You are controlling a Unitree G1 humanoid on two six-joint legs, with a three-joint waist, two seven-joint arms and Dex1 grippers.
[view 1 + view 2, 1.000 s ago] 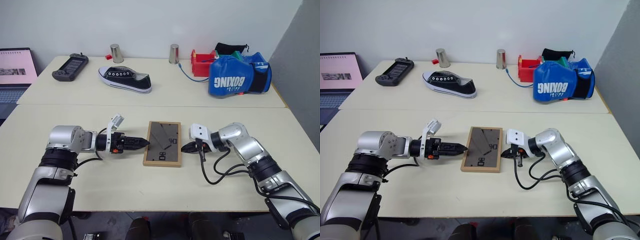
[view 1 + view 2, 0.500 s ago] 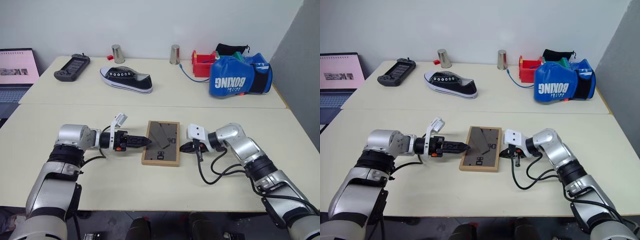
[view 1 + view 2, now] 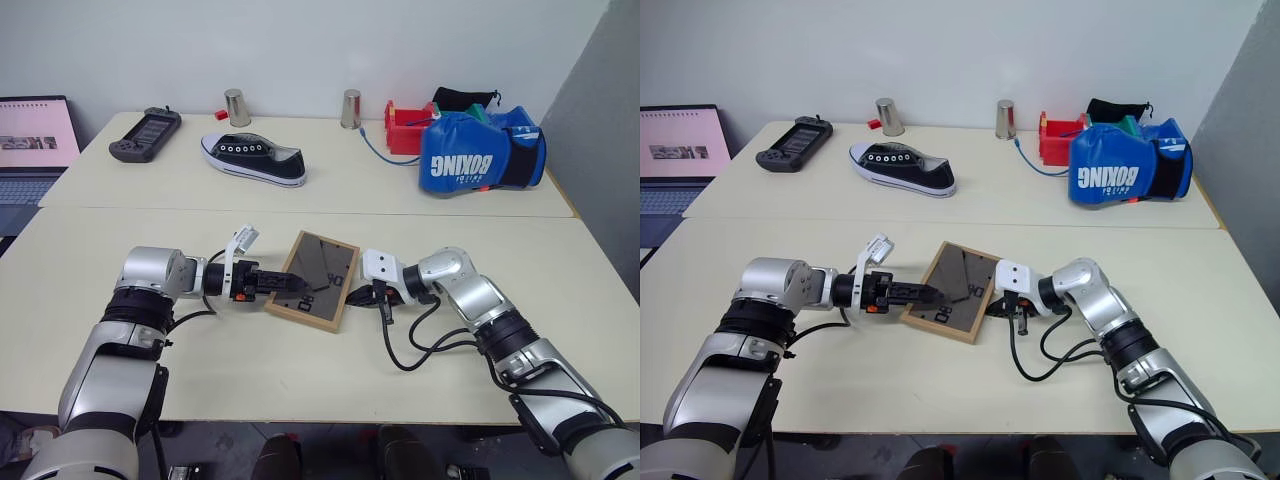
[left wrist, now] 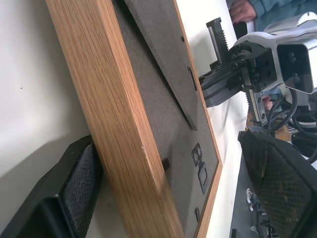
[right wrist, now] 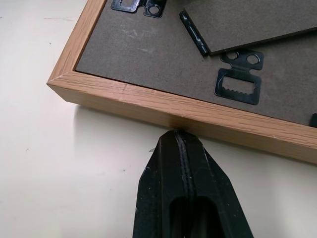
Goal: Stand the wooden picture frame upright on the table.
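Head views: the wooden picture frame (image 3: 312, 281) lies back-up and skewed on the table (image 3: 300, 370), not yet stood; left wrist view: the left gripper (image 4: 168, 183), spread wide, straddles its edge ungrasped; right wrist view: the right gripper (image 5: 182, 148), clenched empty, presses the frame's side.

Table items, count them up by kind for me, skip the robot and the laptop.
Picture frame: 1
Shoe: 1
Metal cups: 2
Game controller: 1
Boxing glove: 1
Red bin: 1
Total: 7
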